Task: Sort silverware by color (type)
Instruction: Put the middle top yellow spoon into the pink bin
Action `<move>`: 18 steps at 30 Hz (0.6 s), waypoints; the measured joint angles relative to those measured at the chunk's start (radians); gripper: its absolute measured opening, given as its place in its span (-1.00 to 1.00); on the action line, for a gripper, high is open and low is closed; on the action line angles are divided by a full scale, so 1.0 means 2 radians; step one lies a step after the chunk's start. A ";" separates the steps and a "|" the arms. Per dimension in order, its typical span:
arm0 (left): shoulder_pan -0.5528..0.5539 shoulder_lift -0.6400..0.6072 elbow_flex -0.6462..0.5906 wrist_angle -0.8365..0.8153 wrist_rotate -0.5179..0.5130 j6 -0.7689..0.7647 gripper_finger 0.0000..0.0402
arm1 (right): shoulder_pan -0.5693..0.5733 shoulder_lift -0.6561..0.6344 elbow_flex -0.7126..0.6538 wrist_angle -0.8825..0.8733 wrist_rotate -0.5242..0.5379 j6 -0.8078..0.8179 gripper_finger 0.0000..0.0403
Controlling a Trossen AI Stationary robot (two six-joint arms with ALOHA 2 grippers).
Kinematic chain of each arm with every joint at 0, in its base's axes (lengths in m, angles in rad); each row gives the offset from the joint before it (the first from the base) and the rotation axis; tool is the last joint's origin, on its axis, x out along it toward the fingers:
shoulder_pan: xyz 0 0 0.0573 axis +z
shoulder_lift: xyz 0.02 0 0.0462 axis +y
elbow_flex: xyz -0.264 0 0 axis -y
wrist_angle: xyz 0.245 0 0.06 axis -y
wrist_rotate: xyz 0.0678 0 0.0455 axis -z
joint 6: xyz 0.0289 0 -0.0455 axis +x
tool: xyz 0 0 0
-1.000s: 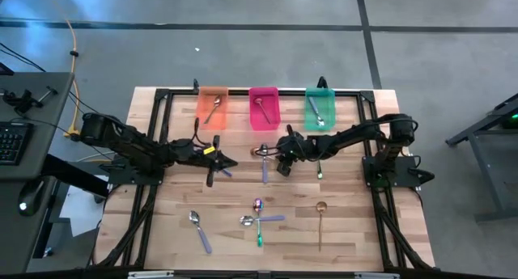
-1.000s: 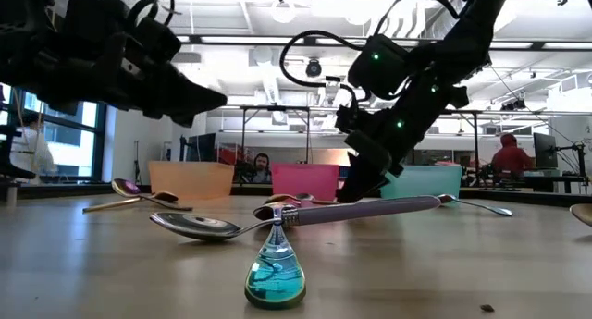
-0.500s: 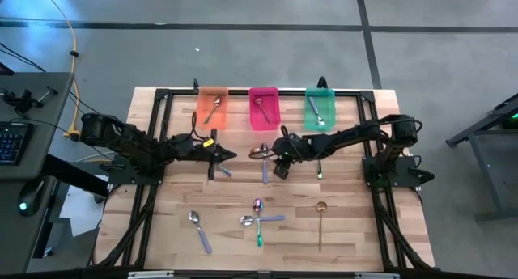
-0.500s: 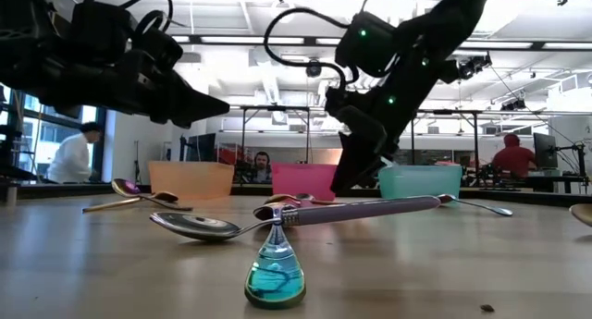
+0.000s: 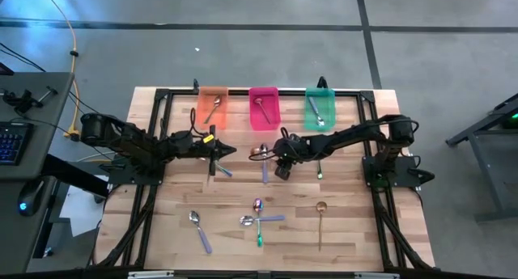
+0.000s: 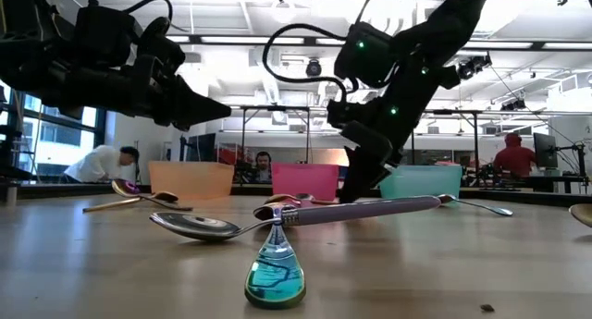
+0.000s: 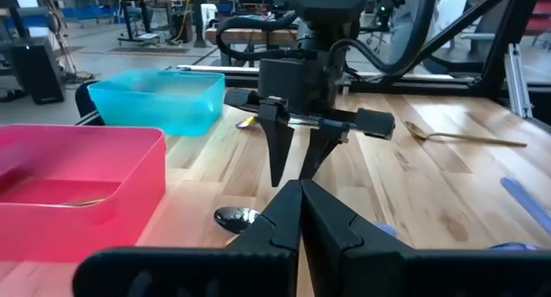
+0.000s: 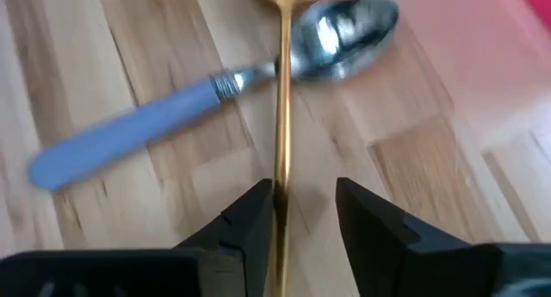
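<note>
the right gripper (image 5: 271, 156) is seen low over the table (image 5: 356, 230), just in front of the pink bin (image 5: 264, 107). its fingers (image 8: 258, 213) stand parted, and a gold spoon (image 8: 281, 116) lies lengthwise in the gap between them, its handle close against one finger; whether it is actually pinched cannot be told. directly ahead of these fingers, a silver spoon with a pale blue handle (image 8: 138, 133) is crossed by the gold one near its bowl.

the left gripper (image 5: 224, 155) is held above the table, facing the right gripper across a short gap, with its fingers (image 7: 336, 219) pressed together and nothing between them. a purple-handled spoon (image 5: 222, 171) lies just beside its tip.

beyond the right gripper, one spoon each is seen in the orange bin (image 5: 213, 109), the pink bin and the green bin (image 5: 319, 107). to its outer side lies a green-handled spoon (image 5: 319, 169). nearer the table's front edge, well apart from both grippers, a crossed cluster of spoons (image 5: 259, 220), a copper spoon (image 5: 320, 222) and a purple-handled silver spoon (image 5: 199, 230) are found.
</note>
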State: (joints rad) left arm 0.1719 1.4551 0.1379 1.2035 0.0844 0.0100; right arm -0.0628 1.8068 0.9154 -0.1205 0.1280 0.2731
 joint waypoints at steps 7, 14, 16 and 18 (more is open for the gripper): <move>0.000 0.000 0.000 -0.002 0.000 -0.007 -1.00 | 0.000 0.019 0.003 -0.005 0.004 -0.001 -0.46; 0.000 0.000 0.001 -0.011 0.000 0.009 -1.00 | 0.000 0.018 0.002 -0.005 0.001 -0.004 -0.42; 0.000 0.000 0.001 -0.013 0.000 0.013 -1.00 | 0.000 0.018 0.002 -0.007 -0.004 -0.004 -0.42; 0.000 0.000 0.001 -0.016 0.000 0.013 -1.00 | -0.002 0.018 0.002 -0.008 -0.011 -0.003 -0.42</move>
State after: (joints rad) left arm 0.1719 1.4548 0.1390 1.1712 0.0845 0.0368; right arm -0.0658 1.8435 0.9188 -0.1356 0.1065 0.2665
